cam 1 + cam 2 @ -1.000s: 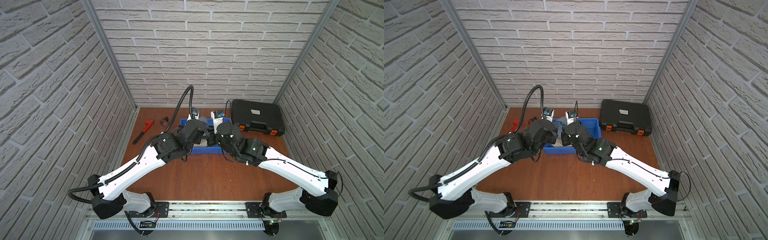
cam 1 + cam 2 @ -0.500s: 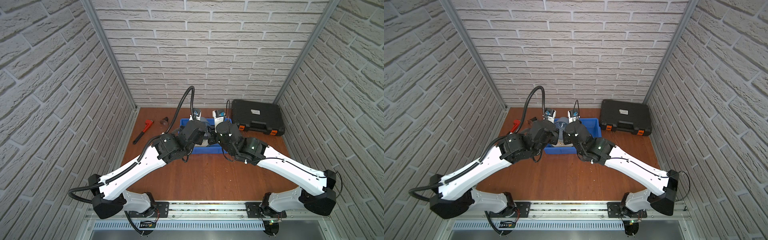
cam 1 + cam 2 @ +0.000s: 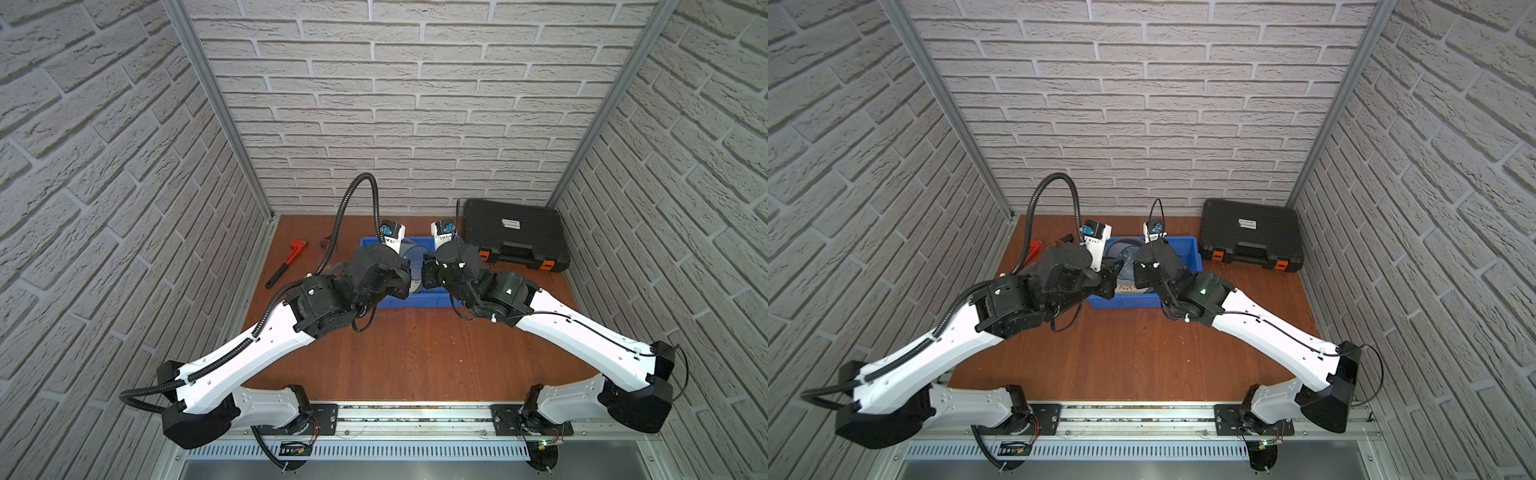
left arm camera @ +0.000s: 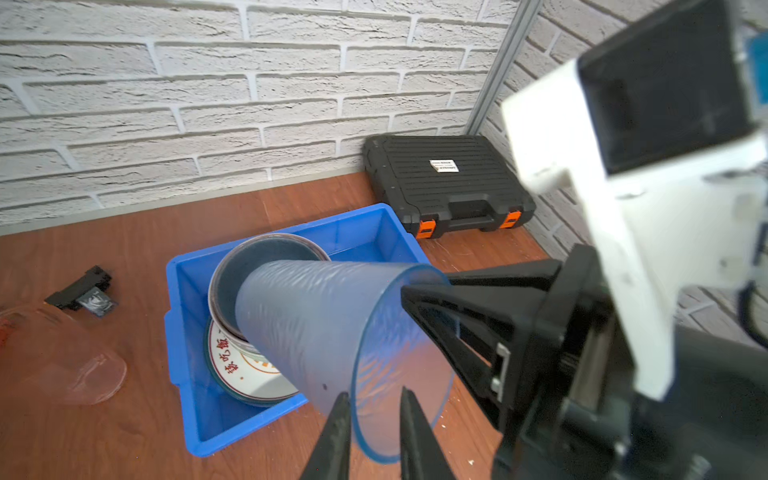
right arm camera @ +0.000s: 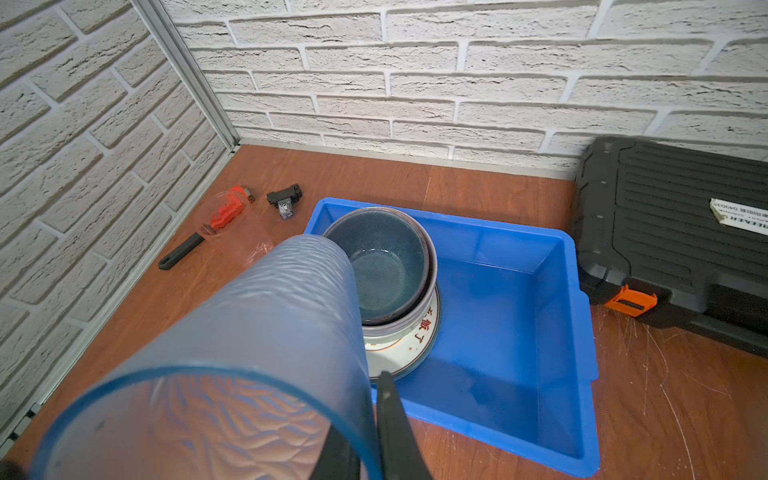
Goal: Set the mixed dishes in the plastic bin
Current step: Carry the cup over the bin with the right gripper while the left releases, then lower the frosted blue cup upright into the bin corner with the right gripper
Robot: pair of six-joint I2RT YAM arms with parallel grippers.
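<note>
Newly shut, my right tool (image 5: 370, 399) grips the tumbler (image 5: 249, 332) by its rim, lower centre of the right wrist view, by the plastic bin (image 5: 573, 332) holding nested bowls (image 5: 382, 266) on plates (image 5: 419, 338). Left wrist view: my left tool (image 4: 374, 397), easing apart, straddles that rim; a second tumbler (image 4: 70, 357) lies on the worktop (image 4: 124, 436), lower left, still to go.
</note>
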